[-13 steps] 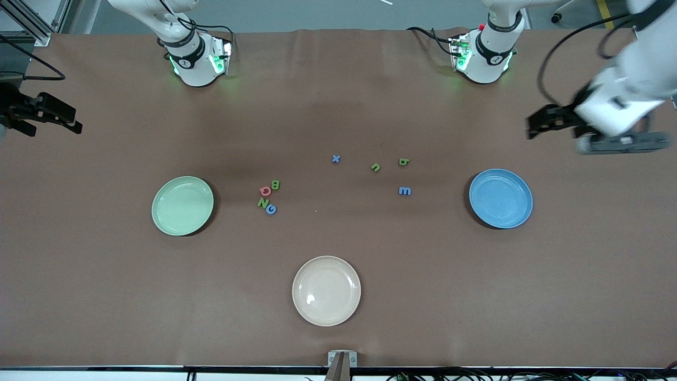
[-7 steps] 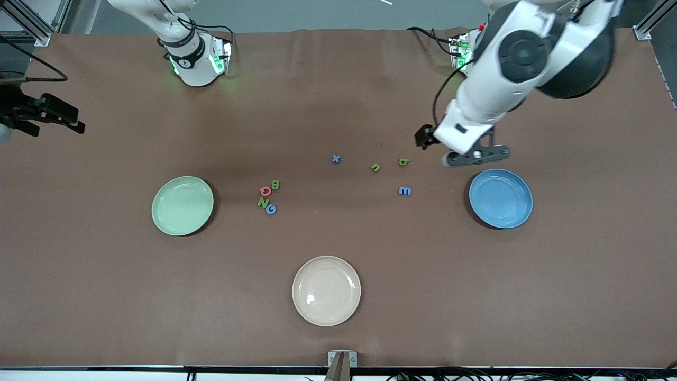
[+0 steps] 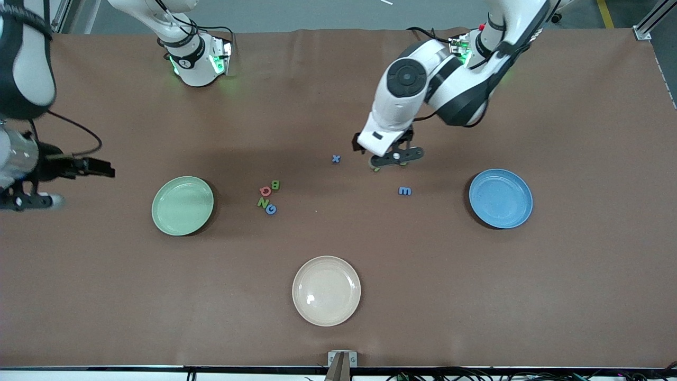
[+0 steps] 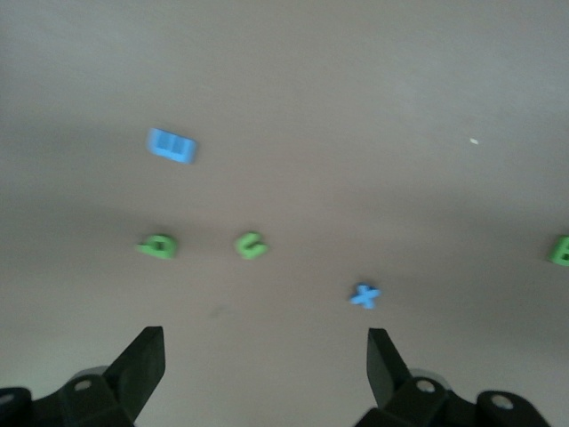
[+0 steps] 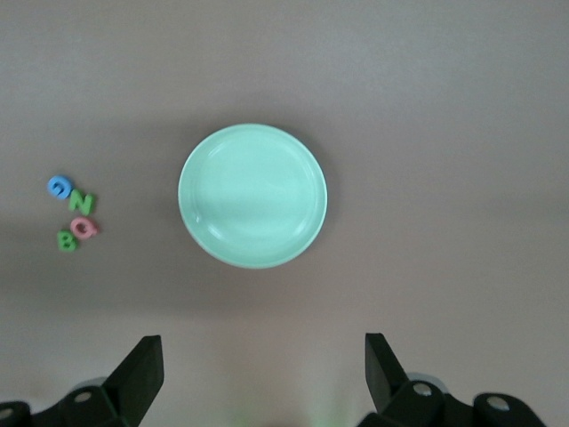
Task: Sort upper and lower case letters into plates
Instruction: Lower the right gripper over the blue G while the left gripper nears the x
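Your left gripper (image 3: pixel 394 157) hangs high over the small letters, just above the middle of the front view. Its fingers are spread wide and grip nothing; in the left wrist view the left gripper (image 4: pixel 264 338) shows both fingertips (image 4: pixel 149 342) apart, with bare table between them.

From the front, the gripper covers most of the green n (image 3: pixel 376 169). The wrist view shows the green n (image 4: pixel 252 245) clearly, with the green b (image 4: pixel 158 245) beside it. The blue x (image 3: pixel 336 158) lies near the gripper, toward the right arm's end. The blue m (image 3: pixel 405 191) lies nearer the front camera, lower in the frame.

The capitals sit in a tight cluster at mid-height of the frame, between the small letters and the pale green plate (image 3: pixel 182 206): green B (image 3: pixel 275 184), red Q (image 3: pixel 265 191), green N (image 3: pixel 263 202) and blue G (image 3: pixel 271 209).

The blue plate (image 3: pixel 500 198) sits at the same height, toward the left arm's end. The cream plate (image 3: pixel 326 290) lies low in the frame, at its centre. All the letters you can see lie on the brown table (image 3: pixel 529 296).

Your right gripper (image 3: pixel 26 201) is at the frame's edge by the right arm's end, level with the green plate. Its fingers are also spread and hold nothing. The right wrist view looks down on that plate and the capitals.
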